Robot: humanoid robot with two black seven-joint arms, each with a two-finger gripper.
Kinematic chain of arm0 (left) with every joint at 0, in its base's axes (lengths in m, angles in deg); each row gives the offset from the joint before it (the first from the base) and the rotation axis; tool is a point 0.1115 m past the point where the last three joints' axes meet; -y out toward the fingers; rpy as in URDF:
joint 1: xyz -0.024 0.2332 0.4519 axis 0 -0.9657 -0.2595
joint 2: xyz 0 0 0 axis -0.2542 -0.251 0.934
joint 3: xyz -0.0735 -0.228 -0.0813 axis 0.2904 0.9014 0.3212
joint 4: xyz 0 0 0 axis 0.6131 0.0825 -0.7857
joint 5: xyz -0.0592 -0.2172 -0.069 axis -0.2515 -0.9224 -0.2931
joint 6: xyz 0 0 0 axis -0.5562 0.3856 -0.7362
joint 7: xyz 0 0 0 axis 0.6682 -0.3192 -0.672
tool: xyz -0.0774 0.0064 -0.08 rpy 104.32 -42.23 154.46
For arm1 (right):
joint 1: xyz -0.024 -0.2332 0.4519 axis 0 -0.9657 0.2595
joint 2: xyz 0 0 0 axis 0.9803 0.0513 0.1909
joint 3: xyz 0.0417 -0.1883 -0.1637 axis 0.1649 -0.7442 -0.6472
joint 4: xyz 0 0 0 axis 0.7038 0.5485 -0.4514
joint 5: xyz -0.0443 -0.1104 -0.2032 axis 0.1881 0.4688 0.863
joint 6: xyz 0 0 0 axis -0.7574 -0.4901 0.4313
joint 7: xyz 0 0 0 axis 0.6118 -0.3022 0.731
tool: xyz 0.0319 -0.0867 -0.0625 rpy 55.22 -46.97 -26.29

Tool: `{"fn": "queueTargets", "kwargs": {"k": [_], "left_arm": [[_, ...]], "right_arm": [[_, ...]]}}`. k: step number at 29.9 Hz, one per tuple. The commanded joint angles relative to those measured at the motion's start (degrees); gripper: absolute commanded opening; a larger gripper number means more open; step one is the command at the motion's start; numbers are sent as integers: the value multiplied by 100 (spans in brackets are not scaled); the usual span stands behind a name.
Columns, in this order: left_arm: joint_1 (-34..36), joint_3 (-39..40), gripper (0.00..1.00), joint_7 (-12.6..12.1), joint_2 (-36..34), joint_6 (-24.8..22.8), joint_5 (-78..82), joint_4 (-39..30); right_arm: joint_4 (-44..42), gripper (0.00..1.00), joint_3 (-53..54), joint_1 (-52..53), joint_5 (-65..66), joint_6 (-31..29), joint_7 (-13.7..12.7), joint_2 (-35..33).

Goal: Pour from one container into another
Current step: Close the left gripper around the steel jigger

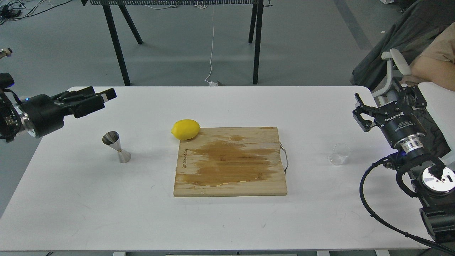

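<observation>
The tiny clear glass cup (339,154) stands upright on the white table (227,220), right of the board. The steel hourglass jigger (116,147) stands on the left part of the table. My right gripper (389,101) hovers open near the table's right edge, up and to the right of the cup, holding nothing. My left gripper (103,95) reaches in from the left, lying sideways above the table's far left, higher in the view than the jigger. Its fingers overlap edge-on, so its state is unclear.
A wooden cutting board (231,161) with a wet stain and a metal handle lies mid-table. A lemon (185,129) rests at its far left corner. A seated person (432,60) is beyond the right edge. Black stand legs (115,42) rise behind the table.
</observation>
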Motion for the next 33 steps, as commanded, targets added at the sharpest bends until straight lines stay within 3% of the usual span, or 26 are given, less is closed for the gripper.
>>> {"fn": "queueTargets", "kwargs": {"k": [1, 9, 13, 20, 33], "left_arm": [[-572, 7, 100, 0, -41, 902, -2, -54], [-1504, 7, 100, 0, 267, 2238, -2, -54], [-1847, 16, 100, 0, 486, 2547, 6, 16], [-2120, -28, 100, 0, 1057, 2565, 365, 95], [-1681, -72, 100, 0, 1849, 2399, 1087, 1588]], "right_arm": [[-7, 99, -3, -2, 9, 0, 1, 8], [-33, 99, -3, -20, 9, 0, 1, -10], [-69, 99, 6, -11, 9, 0, 1, -18], [-69, 99, 6, 7, 9, 0, 1, -27], [-60, 99, 15, 15, 9, 0, 1, -54]]}}
